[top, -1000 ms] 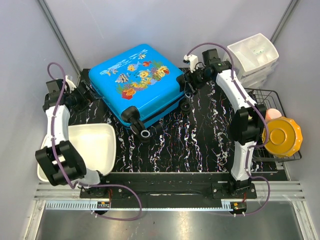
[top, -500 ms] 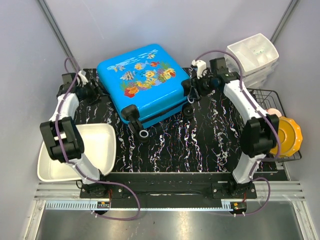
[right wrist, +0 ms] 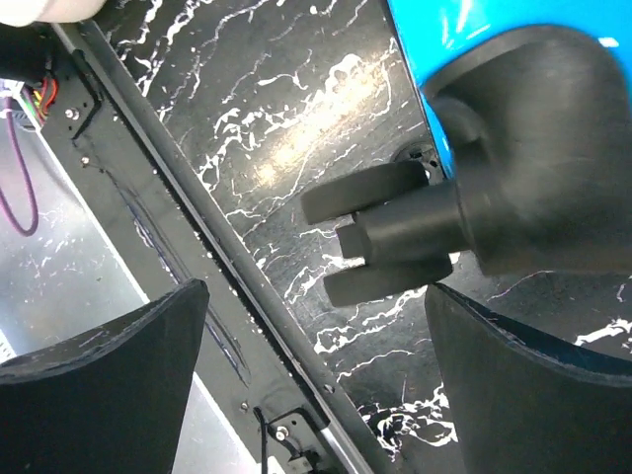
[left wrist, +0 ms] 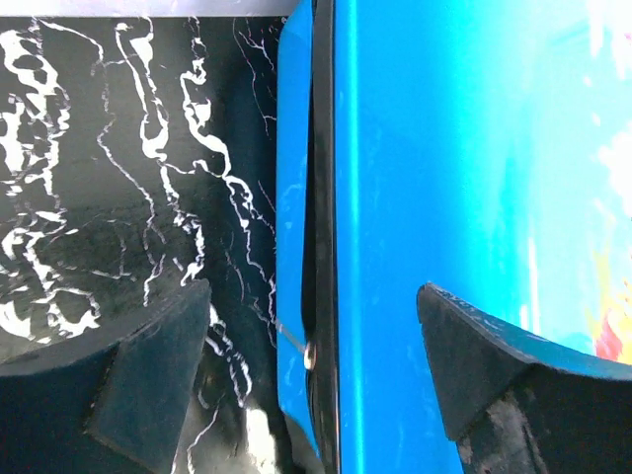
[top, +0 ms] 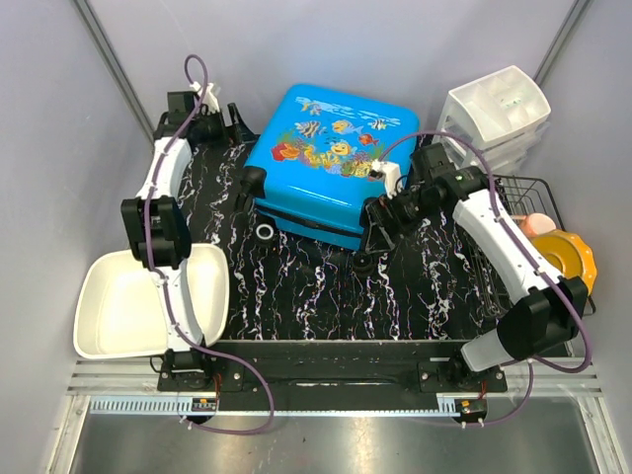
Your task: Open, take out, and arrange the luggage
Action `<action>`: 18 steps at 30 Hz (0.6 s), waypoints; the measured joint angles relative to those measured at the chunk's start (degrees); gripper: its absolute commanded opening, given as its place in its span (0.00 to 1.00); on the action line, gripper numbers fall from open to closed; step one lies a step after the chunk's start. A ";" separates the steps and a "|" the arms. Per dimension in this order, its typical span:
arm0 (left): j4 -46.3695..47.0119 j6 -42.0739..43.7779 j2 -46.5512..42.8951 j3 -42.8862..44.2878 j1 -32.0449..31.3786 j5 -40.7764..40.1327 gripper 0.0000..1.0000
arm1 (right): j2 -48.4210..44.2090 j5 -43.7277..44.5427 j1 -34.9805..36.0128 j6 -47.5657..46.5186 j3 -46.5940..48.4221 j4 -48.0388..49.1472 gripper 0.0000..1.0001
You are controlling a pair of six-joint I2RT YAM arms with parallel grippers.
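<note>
The luggage (top: 326,158) is a bright-blue fish-print suitcase lying flat and shut at the back middle of the black marbled mat (top: 296,286). My left gripper (top: 237,123) is open at its far-left corner. In the left wrist view (left wrist: 311,296) its fingers straddle the blue shell's edge (left wrist: 434,148) and black zip seam (left wrist: 322,197), touching nothing. My right gripper (top: 375,225) is open at the near-right corner. In the right wrist view (right wrist: 316,291) a black wheel (right wrist: 385,232) sits just beyond its open fingers, under the blue shell (right wrist: 494,20).
A white plastic tub (top: 128,306) sits at the near left. A white drawer unit (top: 499,114) stands at the back right. A wire rack (top: 513,193) on the right holds a yellow bowl (top: 563,262) and a pink item (top: 538,225). The table's front rail (right wrist: 197,257) runs near the right gripper.
The suitcase has slid right and turned clockwise. My left arm has swung to the back left corner. My right gripper has moved nearer, to the suitcase's near-right wheel.
</note>
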 measured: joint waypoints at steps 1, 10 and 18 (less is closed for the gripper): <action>-1.07 1.57 -0.94 0.09 0.33 0.59 0.91 | -0.20 -0.94 -0.09 -0.83 1.18 -1.57 1.00; -12.00 18.29 -27.23 -18.05 6.99 2.12 0.91 | -0.39 0.04 -12.24 -10.97 8.24 -4.63 0.75; -15.76 26.14 -45.59 -32.52 5.33 6.82 0.90 | 3.85 2.47 -11.98 -15.21 1.22 -0.07 0.58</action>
